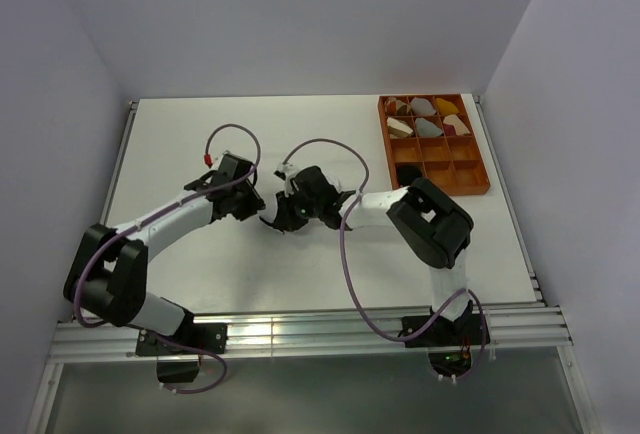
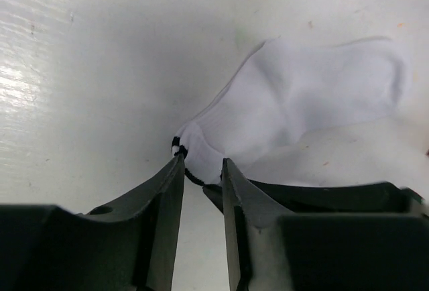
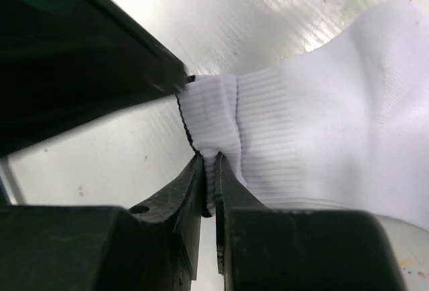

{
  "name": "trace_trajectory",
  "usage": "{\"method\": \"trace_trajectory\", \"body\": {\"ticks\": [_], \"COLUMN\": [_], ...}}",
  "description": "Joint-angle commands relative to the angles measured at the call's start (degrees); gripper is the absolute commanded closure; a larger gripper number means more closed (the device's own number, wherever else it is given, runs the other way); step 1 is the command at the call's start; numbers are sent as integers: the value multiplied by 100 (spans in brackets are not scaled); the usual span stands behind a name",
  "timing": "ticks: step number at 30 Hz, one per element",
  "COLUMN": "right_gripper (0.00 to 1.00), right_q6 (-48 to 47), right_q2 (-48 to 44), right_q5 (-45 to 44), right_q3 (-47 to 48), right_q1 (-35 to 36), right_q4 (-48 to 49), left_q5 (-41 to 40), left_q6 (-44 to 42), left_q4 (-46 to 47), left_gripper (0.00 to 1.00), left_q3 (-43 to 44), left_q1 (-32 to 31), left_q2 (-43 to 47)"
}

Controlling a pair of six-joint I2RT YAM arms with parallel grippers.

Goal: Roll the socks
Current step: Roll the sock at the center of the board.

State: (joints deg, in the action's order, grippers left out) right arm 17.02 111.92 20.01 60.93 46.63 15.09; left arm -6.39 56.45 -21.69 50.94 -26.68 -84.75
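A white sock (image 2: 301, 103) with black cuff stripes lies flat on the white table, its cuff (image 2: 194, 153) bunched toward me. My left gripper (image 2: 201, 162) is open, and the cuff end sits right at its fingertips, one tip on each side with a gap showing. My right gripper (image 3: 209, 160) is shut on a ribbed fold of the same white sock (image 3: 322, 130) at the cuff. From above, the left gripper (image 1: 243, 199) and right gripper (image 1: 292, 209) meet nose to nose at mid-table and cover most of the sock. A black bundle shows in the orange tray.
An orange compartment tray (image 1: 480, 149) stands at the back right, with several rolled bundles (image 1: 425, 116) in its far cells. Walls close in the table on three sides. The left gripper's dark body (image 3: 80, 49) fills the upper left of the right wrist view.
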Motion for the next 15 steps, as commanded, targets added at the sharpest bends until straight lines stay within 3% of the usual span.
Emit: {"method": "trace_trajectory", "body": {"ticks": [1, 9, 15], "right_gripper": [100, 100, 100], "right_q6": [783, 1998, 2666], "right_q2": [164, 304, 401], "right_q5": [354, 1013, 1127], "right_q3": [-142, -704, -1100], "right_q1": [-189, -602, -734], "right_q4": [-411, 503, 1223], "left_q5": [-319, 6, 305], "left_q6": [288, 533, 877], "left_q4": [507, 982, 1685], "left_gripper": [64, 62, 53], "left_q3": [-198, -865, -1446], "left_q1": [-13, -13, -101], "left_q2": [441, 881, 891]}}
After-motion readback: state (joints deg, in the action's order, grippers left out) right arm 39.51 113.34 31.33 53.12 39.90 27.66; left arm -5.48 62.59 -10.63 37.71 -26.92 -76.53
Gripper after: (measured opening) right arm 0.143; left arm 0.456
